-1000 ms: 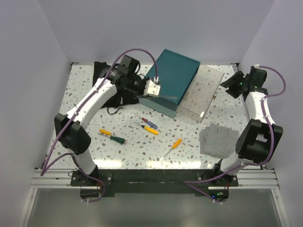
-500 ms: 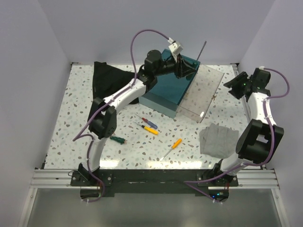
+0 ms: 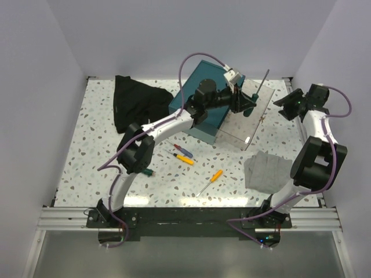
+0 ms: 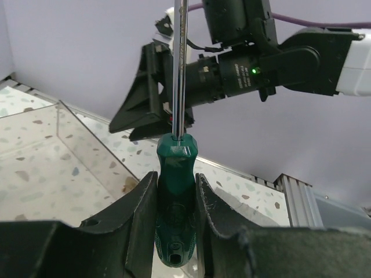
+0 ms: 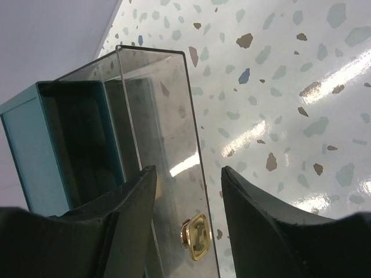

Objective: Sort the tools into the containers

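Observation:
My left gripper [image 3: 248, 104] is shut on a green-handled screwdriver [image 3: 254, 96], held over the clear plastic box [image 3: 255, 124] with its shaft pointing up. In the left wrist view the green handle [image 4: 175, 159] sits between my fingers [image 4: 139, 202]. The dark-teal case [image 3: 194, 113] stands left of the box. My right gripper [image 3: 283, 107] is open and empty just right of the box; its wrist view shows the box wall [image 5: 156, 116], a brass clasp [image 5: 196, 236] and the teal case [image 5: 23, 150]. The black bag [image 3: 136, 101] lies at the back left.
A blue-red screwdriver [image 3: 182, 150] and two orange-handled ones [image 3: 184, 158] [image 3: 213, 176] lie in front of the case. A green-handled tool [image 3: 146, 172] shows beside the left arm. A folded grey cloth [image 3: 266, 171] lies front right. My right gripper [image 4: 145, 110] faces the left wrist camera.
My left arm has swung from over the teal case to over the clear box, carrying the green screwdriver. The right arm has barely moved.

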Controlling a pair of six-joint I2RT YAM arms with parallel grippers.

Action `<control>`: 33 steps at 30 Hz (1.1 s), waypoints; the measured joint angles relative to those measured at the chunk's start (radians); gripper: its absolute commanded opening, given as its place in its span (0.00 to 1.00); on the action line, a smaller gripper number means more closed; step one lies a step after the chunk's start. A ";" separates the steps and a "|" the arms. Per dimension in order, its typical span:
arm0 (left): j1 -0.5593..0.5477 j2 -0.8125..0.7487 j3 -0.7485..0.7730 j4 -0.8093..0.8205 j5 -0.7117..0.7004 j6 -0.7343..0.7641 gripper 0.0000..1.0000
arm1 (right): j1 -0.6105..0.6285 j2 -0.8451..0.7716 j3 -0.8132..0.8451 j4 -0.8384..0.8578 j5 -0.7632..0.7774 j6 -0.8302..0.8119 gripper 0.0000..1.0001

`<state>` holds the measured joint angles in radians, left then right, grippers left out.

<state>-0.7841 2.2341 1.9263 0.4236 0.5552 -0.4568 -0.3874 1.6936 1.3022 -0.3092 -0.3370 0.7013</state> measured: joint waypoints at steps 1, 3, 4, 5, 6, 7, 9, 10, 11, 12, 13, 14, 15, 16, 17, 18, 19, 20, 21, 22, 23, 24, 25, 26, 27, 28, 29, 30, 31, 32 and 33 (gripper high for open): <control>-0.011 0.000 -0.003 0.000 -0.001 0.006 0.00 | 0.000 0.000 -0.003 0.000 -0.003 0.002 0.52; -0.025 0.000 -0.009 -0.001 -0.002 0.023 0.07 | 0.000 -0.004 -0.018 0.012 -0.007 0.007 0.52; -0.028 0.000 -0.011 -0.002 -0.002 0.031 0.13 | -0.001 -0.006 -0.029 0.017 -0.011 0.014 0.52; -0.029 0.000 -0.016 -0.001 -0.002 0.034 0.20 | -0.001 -0.008 -0.043 0.021 -0.014 0.019 0.52; -0.029 0.000 -0.024 0.001 -0.001 0.039 0.24 | -0.002 -0.011 -0.058 0.025 -0.018 0.026 0.52; -0.029 0.000 -0.029 0.001 -0.002 0.042 0.28 | -0.003 -0.011 -0.070 0.025 -0.021 0.031 0.52; -0.029 0.000 -0.046 -0.008 -0.002 0.057 0.40 | -0.005 -0.011 -0.085 0.024 -0.024 0.040 0.52; -0.029 0.001 -0.047 -0.021 -0.006 0.064 0.44 | -0.006 -0.011 -0.087 0.023 -0.024 0.043 0.52; -0.029 0.002 -0.047 -0.032 -0.010 0.073 0.48 | -0.007 -0.011 -0.087 0.025 -0.025 0.043 0.53; -0.030 0.002 -0.047 -0.040 -0.012 0.082 0.50 | -0.008 -0.012 -0.087 0.027 -0.026 0.044 0.53; -0.031 0.002 -0.047 -0.045 -0.013 0.087 0.55 | -0.009 -0.012 -0.087 0.029 -0.029 0.045 0.53; -0.031 0.002 -0.047 -0.046 -0.014 0.094 0.56 | -0.011 -0.011 -0.087 0.029 -0.034 0.047 0.53; -0.033 0.002 -0.047 -0.049 -0.016 0.104 0.57 | -0.013 -0.011 -0.086 0.029 -0.040 0.047 0.53; -0.034 0.002 -0.046 -0.054 -0.018 0.110 0.59 | -0.016 -0.012 -0.086 0.030 -0.048 0.048 0.54; -0.035 0.002 -0.044 -0.059 -0.021 0.116 0.59 | -0.019 -0.011 -0.084 0.030 -0.052 0.051 0.54; -0.036 0.002 -0.040 -0.066 -0.022 0.126 0.59 | -0.022 -0.011 -0.080 0.027 -0.056 0.051 0.54; -0.037 0.002 -0.032 -0.073 -0.023 0.134 0.60 | -0.026 -0.012 -0.074 0.024 -0.060 0.051 0.54; -0.037 0.002 -0.026 -0.078 -0.024 0.139 0.61 | -0.028 -0.014 -0.067 0.023 -0.066 0.047 0.55; -0.037 0.002 -0.013 -0.086 -0.024 0.148 0.61 | -0.030 -0.018 -0.057 0.019 -0.072 0.042 0.55; -0.036 0.002 0.005 -0.096 -0.024 0.157 0.62 | -0.031 -0.024 -0.049 0.018 -0.078 0.033 0.56; -0.036 0.002 0.026 -0.103 -0.025 0.167 0.63 | -0.034 -0.039 -0.038 0.018 -0.099 0.012 0.57; -0.033 0.000 0.047 -0.109 -0.027 0.179 0.63 | -0.034 -0.055 -0.026 0.018 -0.120 -0.008 0.57; -0.032 -0.006 0.067 -0.117 -0.035 0.192 0.64 | -0.033 -0.072 -0.015 0.020 -0.138 -0.030 0.59; -0.029 -0.014 0.081 -0.125 -0.043 0.204 0.65 | -0.031 -0.098 -0.004 0.027 -0.163 -0.060 0.62; -0.023 -0.028 0.096 -0.140 -0.051 0.217 0.65 | -0.026 -0.130 0.003 0.037 -0.183 -0.089 0.63; -0.014 -0.044 0.108 -0.156 -0.055 0.230 0.65 | -0.017 -0.167 0.010 0.045 -0.208 -0.122 0.64; 0.004 -0.070 0.117 -0.175 -0.056 0.241 0.66 | -0.004 -0.203 0.018 0.051 -0.236 -0.158 0.65; 0.028 -0.101 0.118 -0.193 -0.055 0.247 0.66 | 0.016 -0.238 0.031 0.049 -0.263 -0.214 0.65; 0.052 -0.127 0.117 -0.207 -0.055 0.251 0.67 | 0.045 -0.264 0.047 0.042 -0.286 -0.269 0.65; 0.090 -0.166 0.110 -0.225 -0.053 0.251 0.68 | 0.098 -0.290 0.074 0.013 -0.290 -0.359 0.65; 0.136 -0.212 0.090 -0.245 -0.051 0.250 0.69 | 0.171 -0.315 0.101 -0.024 -0.294 -0.454 0.65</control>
<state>-0.6479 2.0216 2.0159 0.1783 0.5045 -0.2066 -0.2161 1.3788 1.4036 -0.3328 -0.6312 0.2474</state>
